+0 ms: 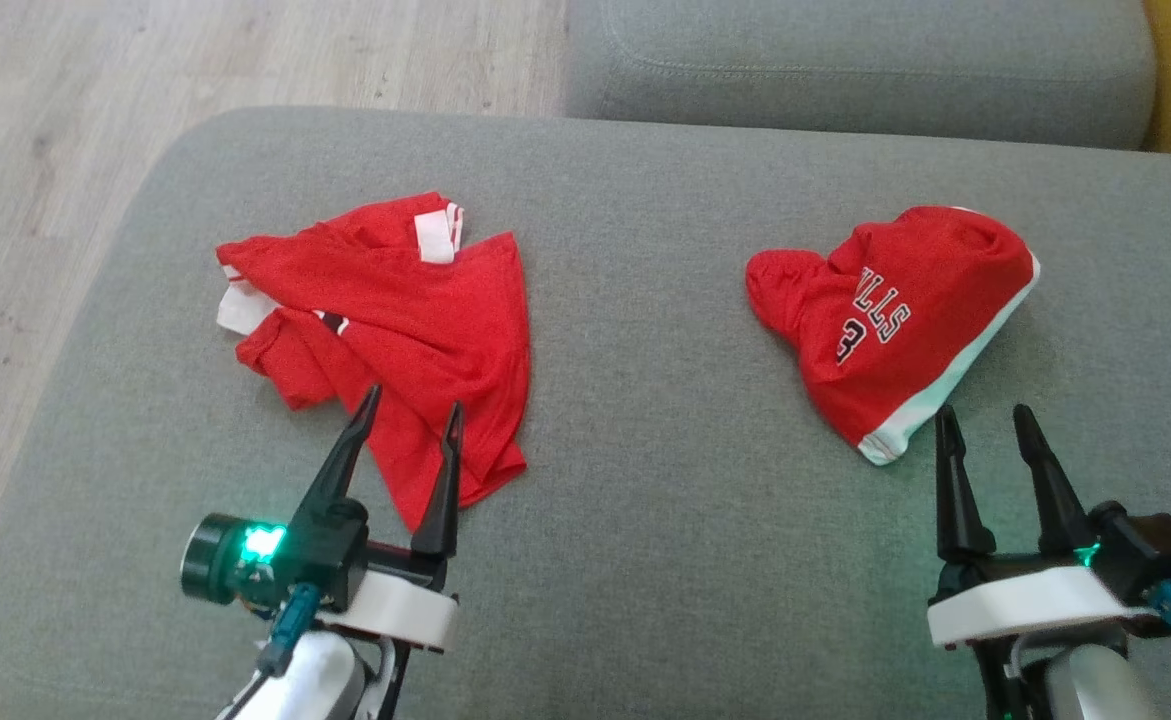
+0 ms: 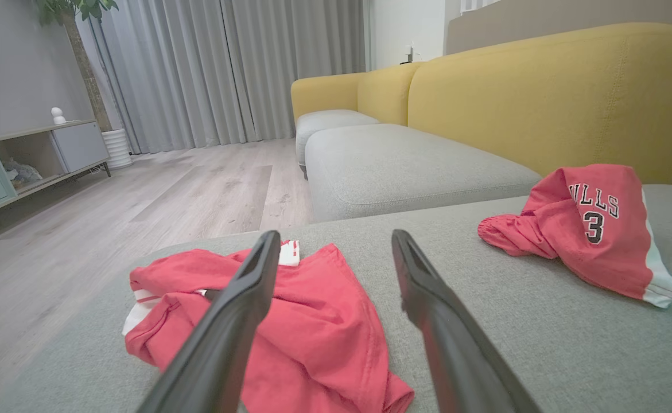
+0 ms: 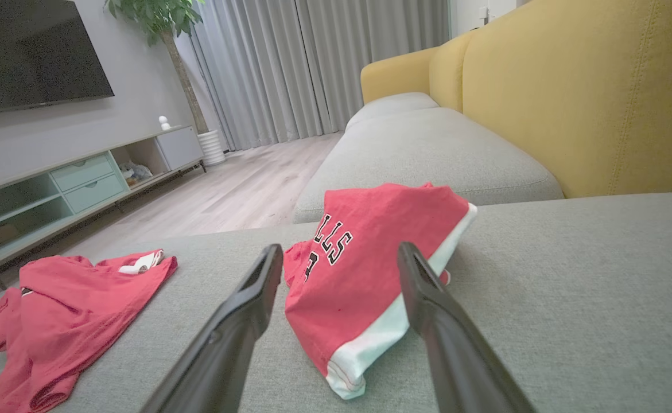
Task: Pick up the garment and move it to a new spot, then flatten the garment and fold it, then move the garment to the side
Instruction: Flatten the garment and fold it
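Crumpled red garment (image 1: 395, 320), lettered garment (image 1: 895, 320) apart

Parted gripper (image 2: 334, 235) over crumpled red garment (image 2: 318, 321)

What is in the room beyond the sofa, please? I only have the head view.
Observer: A dark TV on the wall.
Operator: Thank you. What is beneath it?
Observer: A long low cabinet with pale green drawers.
Operator: Is anything on top of it?
Observer: A small white object near its far end, where a potted plant stands before grey curtains.
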